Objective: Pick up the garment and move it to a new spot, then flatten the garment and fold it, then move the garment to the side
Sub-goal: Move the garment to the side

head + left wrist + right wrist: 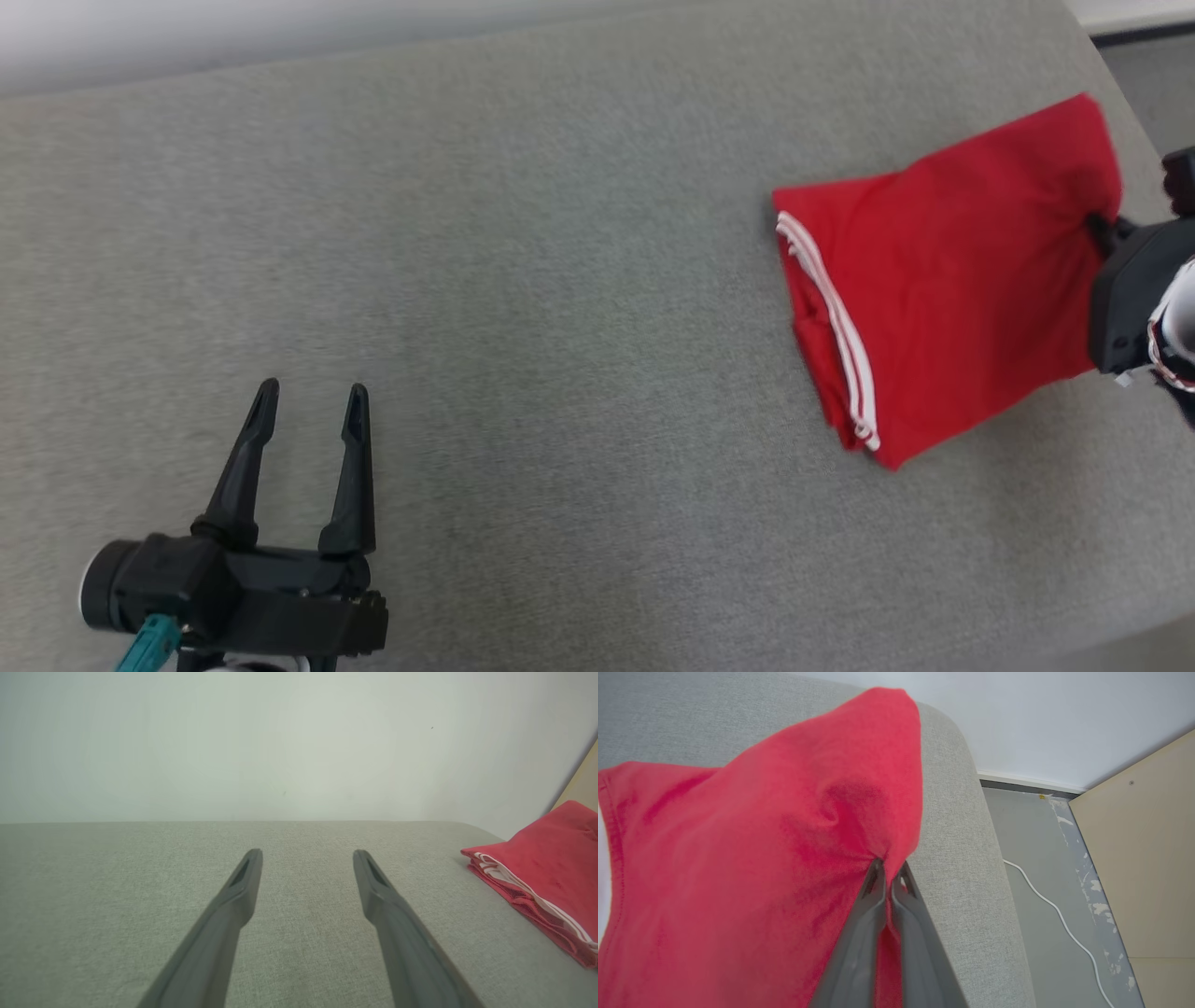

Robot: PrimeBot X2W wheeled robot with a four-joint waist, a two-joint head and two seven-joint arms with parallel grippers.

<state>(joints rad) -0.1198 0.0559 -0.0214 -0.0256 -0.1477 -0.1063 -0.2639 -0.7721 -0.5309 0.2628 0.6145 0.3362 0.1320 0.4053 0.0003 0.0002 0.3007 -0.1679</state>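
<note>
The garment (943, 280) is red with white stripes along one edge, folded into a compact rectangle near the far right of the grey cushioned surface (523, 308). My right gripper (1100, 227) is shut on the garment's right edge; in the right wrist view the red cloth (761, 858) puckers where the closed gripper (889, 868) pinches it. My left gripper (313, 401) hovers open over bare fabric at the lower left, far from the garment. In the left wrist view its open gripper (306, 856) holds nothing, and the folded garment (542, 872) lies to the right.
The surface's right edge (971, 835) curves down just beside the garment. Below it lies a grey floor with a white cable (1059, 914) and a beige panel (1143, 849). A pale wall (280, 742) stands behind the surface.
</note>
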